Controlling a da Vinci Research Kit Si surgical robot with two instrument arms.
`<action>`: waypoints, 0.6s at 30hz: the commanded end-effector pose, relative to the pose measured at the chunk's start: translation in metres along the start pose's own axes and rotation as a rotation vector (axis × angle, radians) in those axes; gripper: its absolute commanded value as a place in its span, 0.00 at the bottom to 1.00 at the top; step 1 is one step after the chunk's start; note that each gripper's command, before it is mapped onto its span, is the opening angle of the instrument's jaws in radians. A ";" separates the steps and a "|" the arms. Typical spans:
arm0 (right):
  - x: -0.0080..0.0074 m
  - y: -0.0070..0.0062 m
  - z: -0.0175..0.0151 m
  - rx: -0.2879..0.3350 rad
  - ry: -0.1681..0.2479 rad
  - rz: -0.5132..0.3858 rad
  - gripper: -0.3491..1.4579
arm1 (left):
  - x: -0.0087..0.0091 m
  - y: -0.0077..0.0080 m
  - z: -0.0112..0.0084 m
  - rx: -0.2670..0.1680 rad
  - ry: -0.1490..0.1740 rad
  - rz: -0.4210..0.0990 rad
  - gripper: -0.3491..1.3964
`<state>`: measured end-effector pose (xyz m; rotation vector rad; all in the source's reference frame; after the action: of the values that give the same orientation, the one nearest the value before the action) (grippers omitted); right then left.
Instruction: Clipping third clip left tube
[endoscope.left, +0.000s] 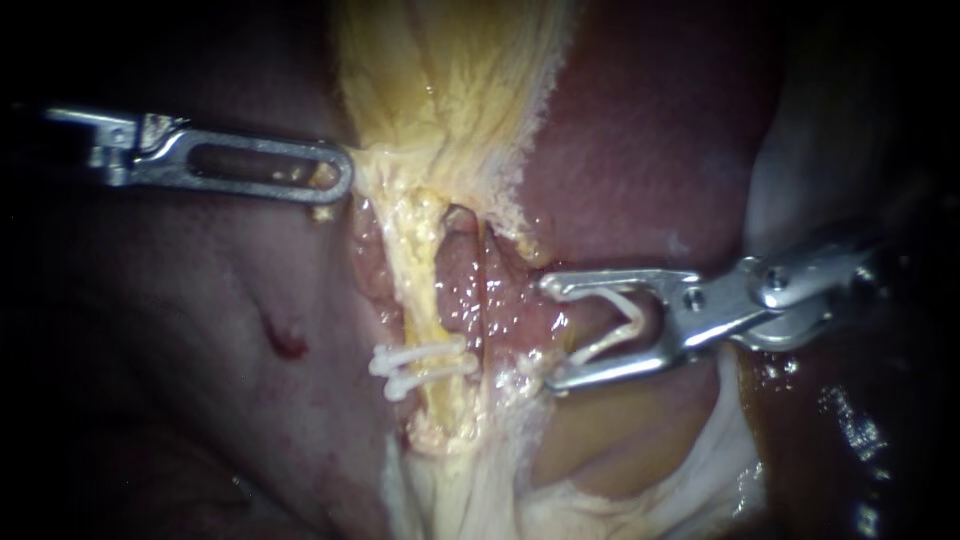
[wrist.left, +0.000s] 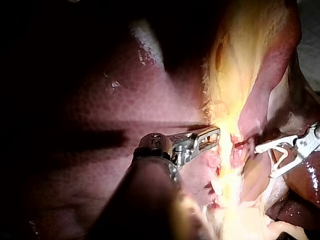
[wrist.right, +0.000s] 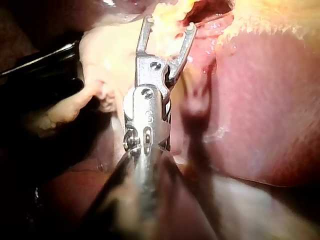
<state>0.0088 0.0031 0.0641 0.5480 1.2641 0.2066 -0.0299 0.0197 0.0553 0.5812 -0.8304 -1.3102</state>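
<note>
Counting: two instruments, three white clips.
Left tube (endoscope.left: 425, 290): yellow strand at mid-scene, crossed by two clips (endoscope.left: 420, 365) lying side by side.
Right instrument (endoscope.left: 548, 335): end effector spread wide, open third clip (endoscope.left: 615, 320) cradled inside, near the tube.
Left instrument (endoscope.left: 340, 172): end effector closed, seemingly on yellow tissue (endoscope.left: 440, 90).

left tube (endoscope.left: 418, 275): yellow, upright | two white clips (endoscope.left: 425, 366): across it | V-shaped clip (endoscope.left: 630, 314): open, apart
</note>
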 end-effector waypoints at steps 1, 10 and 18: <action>0.0000 0.0001 0.0005 0.002 0.001 0.014 0.47 | 0.0000 0.0000 0.0000 -0.002 -0.001 -0.001 0.00; -0.0001 0.0014 0.0038 0.019 0.051 0.098 0.47 | 0.0001 -0.0002 0.0002 -0.001 0.000 -0.002 0.00; -0.0015 0.0034 0.0051 0.030 0.079 0.157 0.47 | 0.0001 -0.0003 0.0002 -0.001 0.000 -0.002 0.00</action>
<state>0.0138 0.0040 0.0683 0.6699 1.3036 0.3460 -0.0302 0.0196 0.0552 0.5809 -0.8294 -1.3125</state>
